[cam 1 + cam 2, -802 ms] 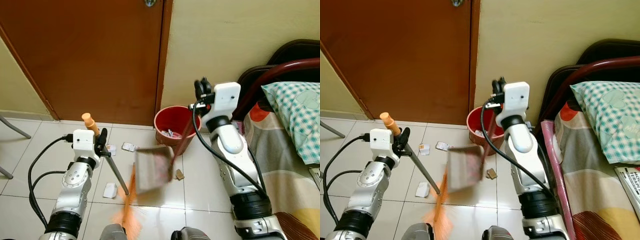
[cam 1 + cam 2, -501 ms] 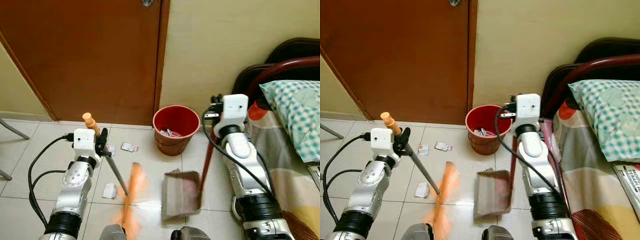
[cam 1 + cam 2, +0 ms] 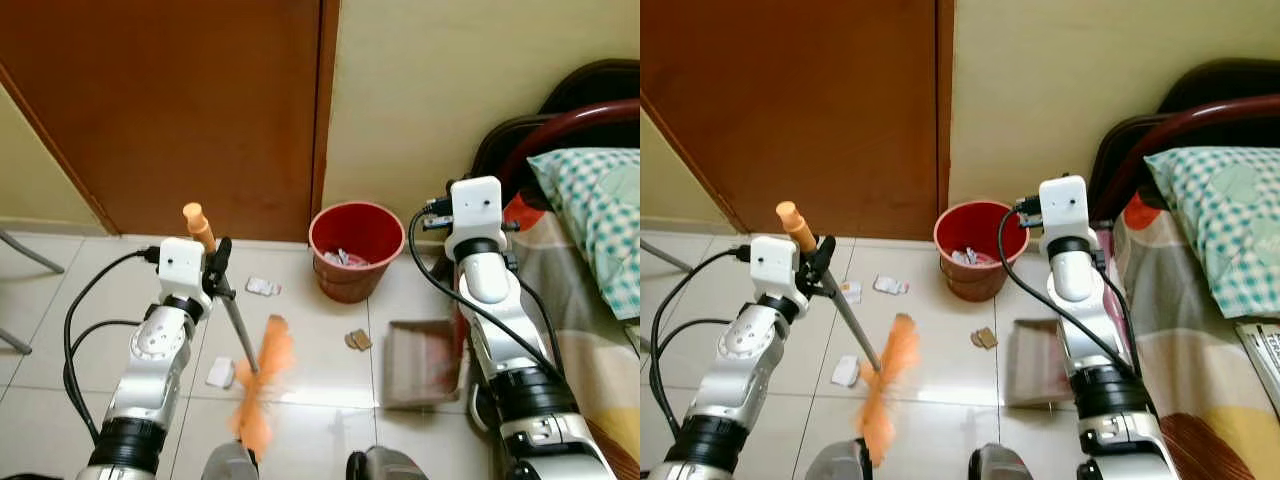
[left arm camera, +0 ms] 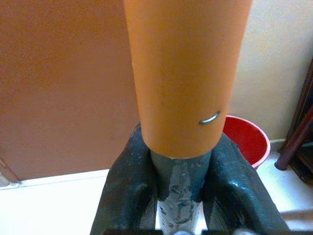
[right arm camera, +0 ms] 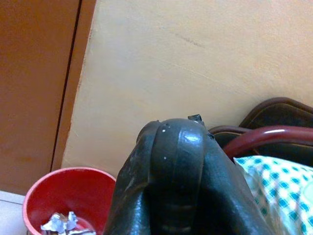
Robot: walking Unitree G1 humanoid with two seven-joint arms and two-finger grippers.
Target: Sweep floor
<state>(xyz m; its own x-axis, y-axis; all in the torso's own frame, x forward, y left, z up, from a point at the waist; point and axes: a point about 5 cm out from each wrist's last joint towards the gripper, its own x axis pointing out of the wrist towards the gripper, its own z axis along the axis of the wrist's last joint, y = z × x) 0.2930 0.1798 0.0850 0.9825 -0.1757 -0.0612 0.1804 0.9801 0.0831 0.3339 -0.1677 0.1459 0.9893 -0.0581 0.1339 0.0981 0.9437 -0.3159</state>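
Left eye view: left gripper (image 3: 215,268) at centre left, clamped on the grey shaft of the broom (image 3: 238,340), orange handle tip poking up above it, blurred orange bristles low at centre bottom on the tiled floor (image 3: 320,370). Red bin (image 3: 349,250) at centre against the wall, beside the brown door (image 3: 170,110), crumpled paper inside. Brown dustpan (image 3: 420,362) flat on the tiles at lower right, close beside the right arm. Small brown scrap (image 3: 355,340) between bristles and dustpan; white paper bits (image 3: 262,288) near the bin and another (image 3: 220,373) left of the shaft.

Right eye view: same layout; bed with checked pillow (image 3: 1225,215) along the right edge.

Left wrist view: black fingers (image 4: 124,196) pinching the grey shaft at bottom centre, orange handle towering above, red bin at right.

Right wrist view: right gripper (image 5: 178,181) at bottom centre, fingers pressed together; what they pinch cannot be told. Red bin with paper at lower left.
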